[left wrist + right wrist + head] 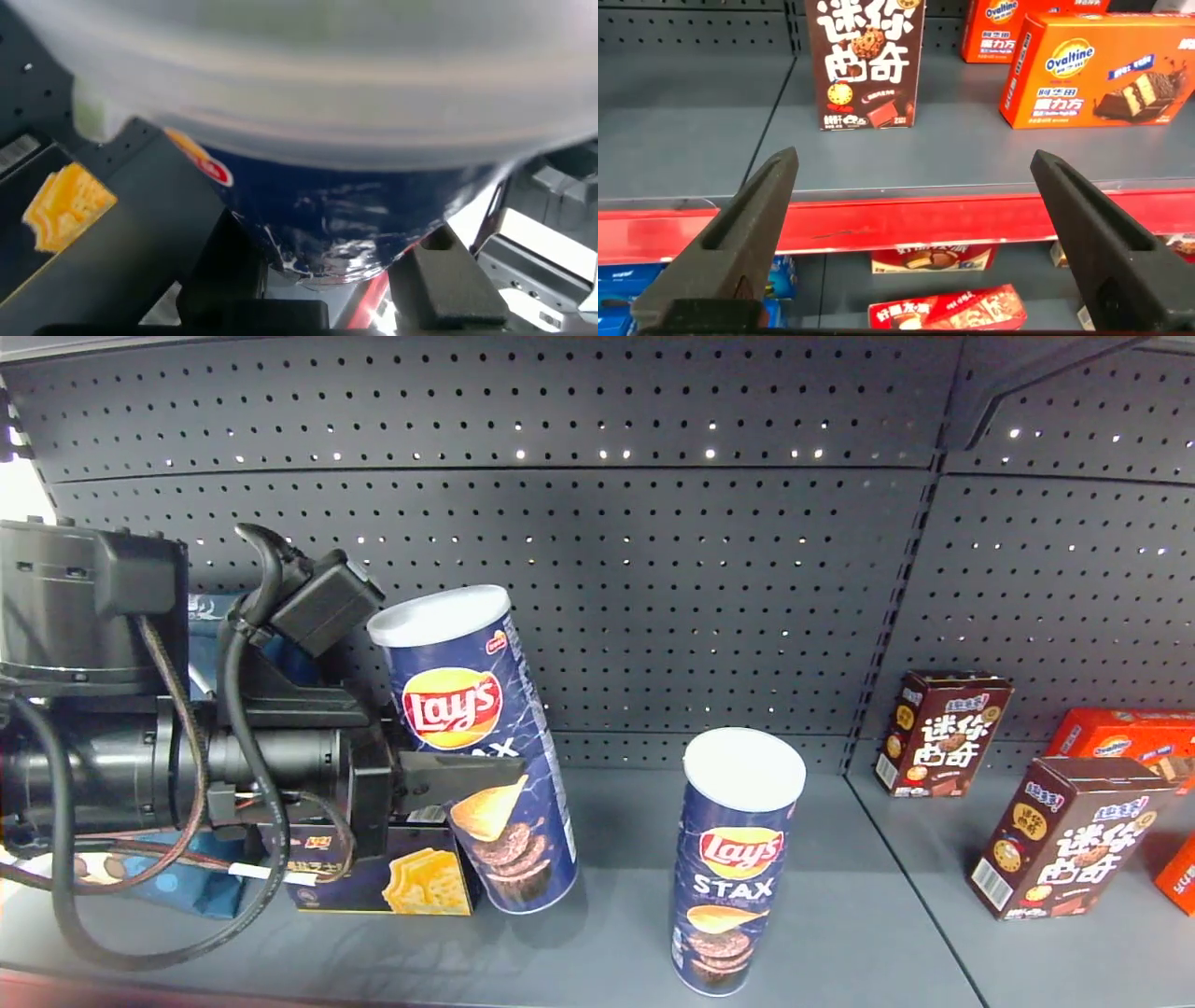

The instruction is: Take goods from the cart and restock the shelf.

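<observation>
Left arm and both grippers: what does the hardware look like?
Left arm is all black: a round wrist barrel, a boxy camera module on top, looped black cables plus one brown braided lead and a white tag. Left gripper has flat black fingers. Right gripper has two black wedge-shaped fingers, tapering to the tips, each with a groove along it.

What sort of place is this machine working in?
Probably a shop aisle or a mock-up: a grey metal shelf with a perforated back panel, dark blue cylindrical crisp cans with white lids, the tilted can held by the left end effector, and brown cardboard snack boxes beside orange cardboard boxes.
</observation>
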You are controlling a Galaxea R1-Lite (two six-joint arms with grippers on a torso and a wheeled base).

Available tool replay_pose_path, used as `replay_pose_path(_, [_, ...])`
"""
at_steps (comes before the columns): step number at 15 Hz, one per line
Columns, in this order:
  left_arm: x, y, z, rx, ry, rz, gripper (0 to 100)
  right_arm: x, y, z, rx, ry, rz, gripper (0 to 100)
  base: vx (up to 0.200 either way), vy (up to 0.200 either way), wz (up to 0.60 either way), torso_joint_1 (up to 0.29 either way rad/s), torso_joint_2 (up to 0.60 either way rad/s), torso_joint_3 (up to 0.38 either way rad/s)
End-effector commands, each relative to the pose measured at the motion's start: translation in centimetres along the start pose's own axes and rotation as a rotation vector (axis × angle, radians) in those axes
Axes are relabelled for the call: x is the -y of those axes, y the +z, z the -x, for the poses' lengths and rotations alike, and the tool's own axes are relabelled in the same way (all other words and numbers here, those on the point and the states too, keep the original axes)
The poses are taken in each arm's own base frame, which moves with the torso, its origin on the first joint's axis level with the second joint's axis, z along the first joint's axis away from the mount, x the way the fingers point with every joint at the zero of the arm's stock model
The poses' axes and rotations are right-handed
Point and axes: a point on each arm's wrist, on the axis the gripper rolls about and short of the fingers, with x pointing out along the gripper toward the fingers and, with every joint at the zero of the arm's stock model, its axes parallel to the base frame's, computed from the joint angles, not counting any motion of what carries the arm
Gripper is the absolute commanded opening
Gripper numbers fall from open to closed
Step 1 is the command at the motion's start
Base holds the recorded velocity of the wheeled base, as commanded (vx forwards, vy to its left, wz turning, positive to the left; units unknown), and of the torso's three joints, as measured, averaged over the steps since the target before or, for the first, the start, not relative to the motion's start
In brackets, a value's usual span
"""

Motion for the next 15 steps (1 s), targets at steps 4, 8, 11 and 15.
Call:
replay_pose_path(4, [-1.6, 0.8, -2.4, -0.013, -0.001, -0.001, 0, 0.0, 0.0, 0.0, -0.005, 0.001, 0.001, 100, 0.0, 0.0, 0.0, 0.0, 0.0, 0.0])
replay_pose_path(8, [-2.5, 1.3, -4.6, -0.058, -0.021, 0.013, 0, 0.0, 0.0, 0.0, -0.005, 0.002, 0.003, 100, 0.0, 0.0, 0.0, 0.0, 0.0, 0.0])
replay_pose_path(11, [-4.1, 0.8, -6.5, -0.09, -0.019, -0.044, 0, 0.0, 0.0, 0.0, -0.005, 0.001, 0.004, 100, 0.0, 0.0, 0.0, 0.0, 0.0, 0.0])
replay_pose_path(15, [-5.5, 0.5, -8.5, -0.108, -0.025, -0.059, 0, 0.0, 0.0, 0.0, -0.005, -0.001, 0.009, 100, 0.0, 0.0, 0.0, 0.0, 0.0, 0.0])
